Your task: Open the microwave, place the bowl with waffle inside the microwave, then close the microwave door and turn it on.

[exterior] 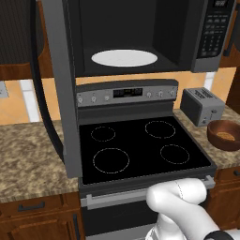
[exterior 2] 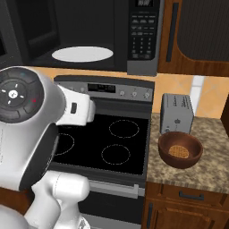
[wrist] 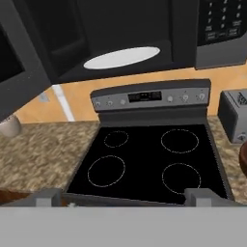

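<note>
A speckled granite counter [exterior 2: 210, 165] flanks a black glass-topped stove [exterior: 140, 145], and above it the wide grey-steel microwave [exterior: 206, 42] stands with its dark glass door [exterior: 58, 89] swung open to the left. That step looks done. Next comes reaching right for the round dark wooden bowl [exterior 2: 180, 150] holding the golden waffle [exterior 2: 180, 151] beside the toaster [exterior 2: 176, 114]; the gripper [wrist: 125, 198] is spread wide and empty.

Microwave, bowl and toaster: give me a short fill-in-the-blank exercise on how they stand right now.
1. The microwave door stands ____.
2. The waffle lies inside the ____.
3. The bowl sits on the counter just in front of the ____.
4. The turntable plate inside the microwave carries ____.

Missing words: open; bowl; toaster; nothing
</note>
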Available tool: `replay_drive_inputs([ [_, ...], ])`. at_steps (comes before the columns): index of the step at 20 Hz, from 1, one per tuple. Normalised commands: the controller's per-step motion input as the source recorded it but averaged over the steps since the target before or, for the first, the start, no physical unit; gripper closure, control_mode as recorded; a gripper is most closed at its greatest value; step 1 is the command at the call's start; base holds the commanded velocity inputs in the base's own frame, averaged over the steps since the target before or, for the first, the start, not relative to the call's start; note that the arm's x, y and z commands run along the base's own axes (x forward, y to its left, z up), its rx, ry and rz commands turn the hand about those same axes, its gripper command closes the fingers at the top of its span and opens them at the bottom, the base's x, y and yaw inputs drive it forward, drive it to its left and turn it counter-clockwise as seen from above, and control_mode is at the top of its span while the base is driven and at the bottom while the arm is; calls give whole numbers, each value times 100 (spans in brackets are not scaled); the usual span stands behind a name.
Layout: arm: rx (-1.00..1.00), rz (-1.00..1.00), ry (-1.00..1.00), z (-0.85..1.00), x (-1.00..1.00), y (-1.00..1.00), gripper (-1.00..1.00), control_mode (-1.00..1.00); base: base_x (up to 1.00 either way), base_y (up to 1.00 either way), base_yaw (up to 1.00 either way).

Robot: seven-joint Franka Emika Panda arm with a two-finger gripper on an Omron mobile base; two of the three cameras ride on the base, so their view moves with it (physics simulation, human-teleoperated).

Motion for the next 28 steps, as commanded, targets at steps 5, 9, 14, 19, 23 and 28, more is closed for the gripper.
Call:
replay_drive_inputs([
  [5, -6, -30, 13, -39, 0, -45, -100, -100, 0, 0, 0],
  [9, -5, -23, 15, -44, 0, -43, -100, -100, 0, 0, 0],
  [14, 3, -11, 17, -19, 1, -44, -100, -100, 0, 0, 0],
  [19, 14, -14, 11, -21, 8, -27, -100, -100, 0, 0, 0],
  [23, 21, -15, 6, -32, 28, -37, -100, -100, 0, 0, 0],
  [28, 19, -15, 6, -38, 43, -35, -100, -100, 0, 0, 0],
])
